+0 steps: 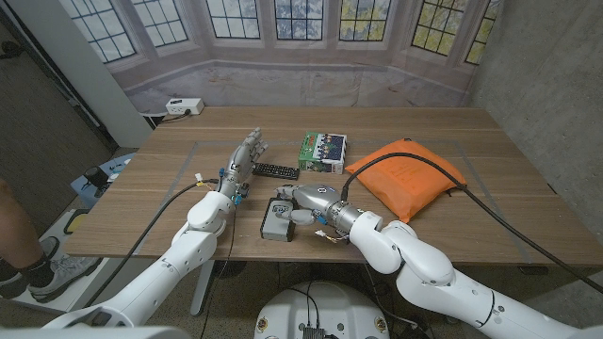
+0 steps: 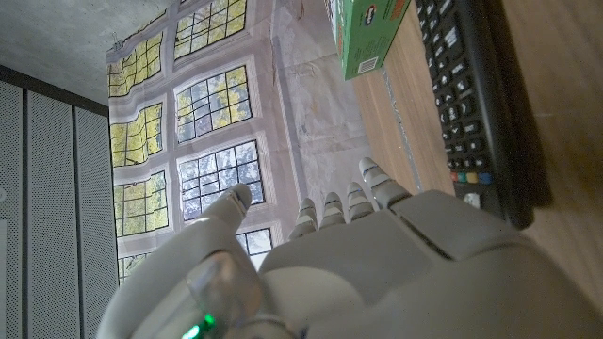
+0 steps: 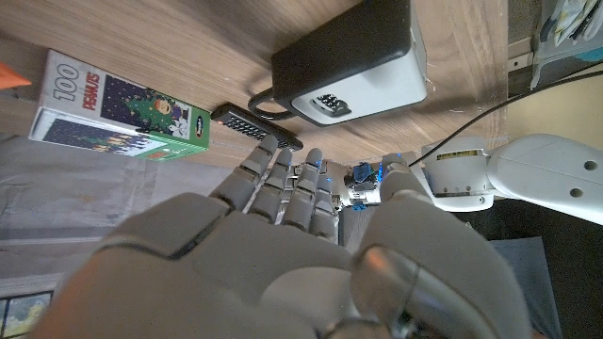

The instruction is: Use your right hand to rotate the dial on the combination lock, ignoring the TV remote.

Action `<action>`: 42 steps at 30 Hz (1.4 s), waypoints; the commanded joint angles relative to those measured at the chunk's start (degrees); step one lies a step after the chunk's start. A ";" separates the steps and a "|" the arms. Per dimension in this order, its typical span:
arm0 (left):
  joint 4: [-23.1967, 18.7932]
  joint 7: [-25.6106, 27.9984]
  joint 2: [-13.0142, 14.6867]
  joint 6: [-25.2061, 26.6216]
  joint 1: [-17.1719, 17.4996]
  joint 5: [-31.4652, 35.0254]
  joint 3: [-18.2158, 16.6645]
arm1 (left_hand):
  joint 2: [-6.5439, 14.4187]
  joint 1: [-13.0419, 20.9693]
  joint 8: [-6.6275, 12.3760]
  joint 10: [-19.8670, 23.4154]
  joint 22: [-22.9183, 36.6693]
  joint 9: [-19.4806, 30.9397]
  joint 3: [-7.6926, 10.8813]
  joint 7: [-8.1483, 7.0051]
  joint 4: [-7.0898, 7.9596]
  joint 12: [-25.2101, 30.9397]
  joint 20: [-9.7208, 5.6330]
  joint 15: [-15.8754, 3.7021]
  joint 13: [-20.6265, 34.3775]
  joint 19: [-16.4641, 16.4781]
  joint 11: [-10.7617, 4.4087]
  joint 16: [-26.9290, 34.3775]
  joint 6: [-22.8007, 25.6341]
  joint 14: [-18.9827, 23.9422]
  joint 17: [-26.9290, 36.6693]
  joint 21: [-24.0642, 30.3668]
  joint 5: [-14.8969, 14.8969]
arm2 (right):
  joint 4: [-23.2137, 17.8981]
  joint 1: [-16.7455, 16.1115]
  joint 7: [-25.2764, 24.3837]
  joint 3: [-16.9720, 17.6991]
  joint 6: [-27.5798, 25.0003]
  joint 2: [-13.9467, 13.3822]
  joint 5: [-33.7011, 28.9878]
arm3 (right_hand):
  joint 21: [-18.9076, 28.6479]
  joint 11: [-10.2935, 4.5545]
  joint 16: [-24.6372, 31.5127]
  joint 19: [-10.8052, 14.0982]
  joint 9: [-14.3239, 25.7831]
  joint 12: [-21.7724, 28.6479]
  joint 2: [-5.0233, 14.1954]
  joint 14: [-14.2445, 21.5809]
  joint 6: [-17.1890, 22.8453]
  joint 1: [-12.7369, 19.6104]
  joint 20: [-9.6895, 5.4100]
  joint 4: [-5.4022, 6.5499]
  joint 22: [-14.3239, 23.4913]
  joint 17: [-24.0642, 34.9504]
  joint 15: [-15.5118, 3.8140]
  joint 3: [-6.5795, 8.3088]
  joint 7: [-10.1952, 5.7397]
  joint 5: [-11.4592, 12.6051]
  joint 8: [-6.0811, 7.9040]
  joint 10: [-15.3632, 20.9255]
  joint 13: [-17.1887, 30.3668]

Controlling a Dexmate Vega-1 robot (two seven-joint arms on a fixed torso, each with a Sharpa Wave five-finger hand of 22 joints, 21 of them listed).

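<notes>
The combination lock (image 1: 277, 222) is a black box with a grey face, lying near the table's front edge; its dials (image 3: 327, 103) and shackle show in the right wrist view on the lock (image 3: 350, 66). My right hand (image 1: 303, 201) hovers just right of and behind the lock, fingers spread, holding nothing (image 3: 283, 235). The black TV remote (image 1: 275, 171) lies behind the lock, also seen as the remote (image 2: 471, 94) and the remote (image 3: 252, 126). My left hand (image 1: 242, 158) stands left of the remote, fingers extended, empty (image 2: 377, 264).
A green puzzle box (image 1: 323, 151) sits behind the remote. An orange bag (image 1: 408, 176) with a black cable across it lies to the right. A white power strip (image 1: 185, 106) is at the table's far left corner. A person's leg (image 1: 19, 235) shows at the left edge.
</notes>
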 commanded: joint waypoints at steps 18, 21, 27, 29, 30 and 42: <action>0.34 0.11 -0.12 -0.92 0.55 0.05 -0.09 | 0.27 0.47 0.07 0.02 0.20 0.34 0.11 0.07 -0.42 0.27 0.09 0.64 0.23 0.41 0.52 0.09 -0.41 -0.06 0.18 -0.14 0.01 | 2.96 2.50 4.78 -1.81 0.23 2.47 -1.28 | 0.06 -0.47 -0.34 -3.27 0.39 -0.71 1.85 -2.59 -4.49 -6.51 -4.52 5.43 0.22 1.31 -2.57 -1.40 -0.43 -0.87 0.13 -1.61 0.23; 0.57 -0.03 -0.22 -1.00 0.44 0.03 -0.03 | 0.28 0.48 0.08 -0.01 0.20 0.34 0.11 0.04 -0.43 0.26 0.08 0.62 0.23 0.41 0.54 0.07 -0.40 -0.10 0.18 -0.14 0.02 | 3.17 2.54 4.78 -1.66 0.38 2.38 -0.57 | 0.21 0.15 -0.44 -3.93 0.40 -0.63 1.42 -3.37 -5.22 -9.82 -3.86 7.77 0.22 1.52 -1.85 -2.29 0.03 -0.80 0.25 -1.86 0.21; 0.72 -0.02 -0.30 -0.91 0.30 0.17 0.12 | 0.31 0.50 0.08 -0.03 0.21 0.34 0.10 0.04 -0.45 0.25 0.09 0.62 0.23 0.41 0.46 0.08 -0.41 -0.11 0.18 -0.14 0.02 | 3.23 2.52 4.78 -1.77 -0.09 2.30 -0.57 | -0.14 0.33 -0.84 -6.49 0.41 -0.65 1.07 -4.97 -5.49 -13.70 -3.76 10.44 0.25 1.61 -1.25 -3.50 -0.58 -0.41 0.47 -2.36 0.19; 0.73 -0.02 -0.31 -0.86 0.31 0.18 0.15 | 0.34 0.50 0.07 -0.01 0.21 0.34 0.10 0.04 -0.44 0.26 0.08 0.67 0.23 0.41 0.43 0.10 -0.43 -0.10 0.19 -0.15 0.02 | 3.31 2.60 4.90 -1.96 -0.29 2.35 -0.81 | -0.12 0.36 -0.90 -6.87 0.41 -0.67 1.06 -5.28 -5.55 -14.51 -3.82 11.02 0.25 1.62 -1.22 -3.73 -0.56 -0.31 0.49 -2.48 0.18; 0.72 -0.01 -0.29 -0.84 0.33 0.23 0.19 | 0.33 0.51 0.07 0.00 0.21 0.34 0.10 0.05 -0.45 0.27 0.09 0.63 0.23 0.41 0.47 0.10 -0.45 -0.08 0.19 -0.14 0.02 | 3.35 2.59 4.88 -2.00 -0.37 2.39 -0.80 | -0.15 0.34 -0.95 -7.09 0.41 -0.67 1.05 -5.46 -5.55 -14.77 -3.80 11.21 0.25 1.62 -1.20 -3.80 -0.55 -0.27 0.50 -2.51 0.18; 0.70 0.06 -0.22 -0.82 0.55 0.40 0.33 | 0.38 0.57 0.05 -0.04 0.21 0.34 0.11 -0.01 -0.51 0.27 0.07 0.64 0.23 0.43 0.54 0.11 -0.55 -0.09 0.19 -0.14 0.04 | 3.70 3.05 4.88 -2.33 -0.19 2.02 -1.48 | -0.40 -0.09 -1.02 -10.22 0.34 -0.58 0.97 -6.25 -6.01 -17.39 -3.51 13.11 0.21 1.54 -0.91 -4.35 -1.58 0.18 0.44 -2.53 0.12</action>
